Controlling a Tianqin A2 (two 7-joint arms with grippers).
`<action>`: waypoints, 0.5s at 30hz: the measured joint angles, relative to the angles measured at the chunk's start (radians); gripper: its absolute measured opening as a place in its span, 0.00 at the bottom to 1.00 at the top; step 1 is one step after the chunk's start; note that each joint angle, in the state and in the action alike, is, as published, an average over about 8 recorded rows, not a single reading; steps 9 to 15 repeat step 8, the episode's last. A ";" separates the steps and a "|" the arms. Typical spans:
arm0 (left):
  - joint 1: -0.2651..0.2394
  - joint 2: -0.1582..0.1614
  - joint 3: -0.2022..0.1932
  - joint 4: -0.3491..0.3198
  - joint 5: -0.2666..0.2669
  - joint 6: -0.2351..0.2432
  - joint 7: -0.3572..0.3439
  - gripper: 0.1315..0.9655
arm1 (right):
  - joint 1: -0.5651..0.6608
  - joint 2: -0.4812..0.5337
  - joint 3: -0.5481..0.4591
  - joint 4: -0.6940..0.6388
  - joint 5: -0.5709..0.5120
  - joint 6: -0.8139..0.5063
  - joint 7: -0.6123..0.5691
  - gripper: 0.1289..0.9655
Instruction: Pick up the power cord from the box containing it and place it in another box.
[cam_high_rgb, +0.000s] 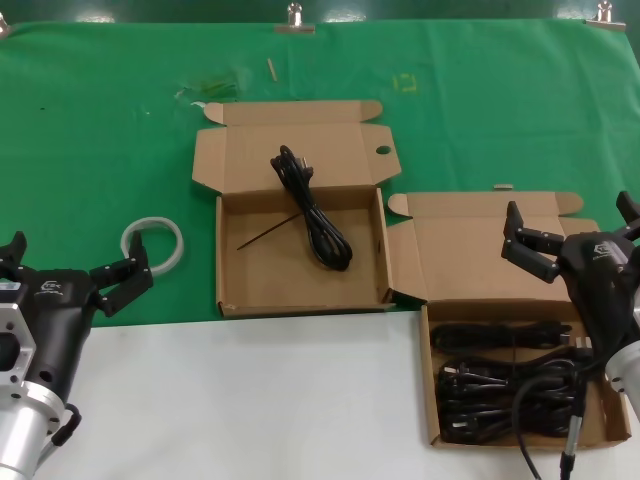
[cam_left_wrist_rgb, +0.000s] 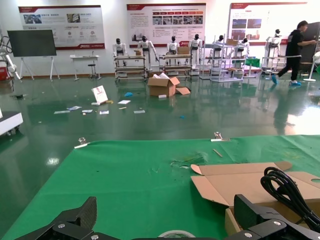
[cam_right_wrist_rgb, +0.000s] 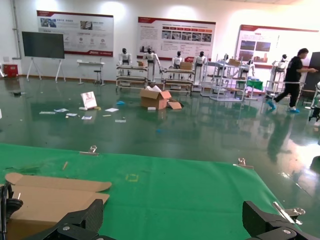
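Note:
A single power cord (cam_high_rgb: 312, 210), a slim black bundle with a thin tie, lies in the centre cardboard box (cam_high_rgb: 300, 303); part of it shows in the left wrist view (cam_left_wrist_rgb: 284, 189). The right cardboard box (cam_high_rgb: 470, 250) holds several black cord bundles (cam_high_rgb: 490, 392). My right gripper (cam_high_rgb: 572, 225) is open and empty above the right box's lid; in its own view (cam_right_wrist_rgb: 175, 217) it hangs over green cloth. My left gripper (cam_high_rgb: 70, 262) is open and empty at the left, well clear of the centre box, and its own view (cam_left_wrist_rgb: 167, 217) shows the same.
A white ring (cam_high_rgb: 153, 243) lies on the green cloth between my left gripper and the centre box, also in the left wrist view (cam_left_wrist_rgb: 176, 233). My right arm's thick black cable (cam_high_rgb: 560, 440) hangs over the right box. White table surface runs along the front.

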 joint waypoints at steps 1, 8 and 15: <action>0.000 0.000 0.000 0.000 0.000 0.000 0.000 1.00 | 0.000 0.000 0.000 0.000 0.000 0.000 0.000 1.00; 0.000 0.000 0.000 0.000 0.000 0.000 0.000 1.00 | 0.000 0.000 0.000 0.000 -0.001 0.000 0.000 1.00; 0.000 0.000 0.000 0.000 0.000 0.000 0.000 1.00 | 0.000 0.000 0.000 0.000 -0.001 0.000 0.000 1.00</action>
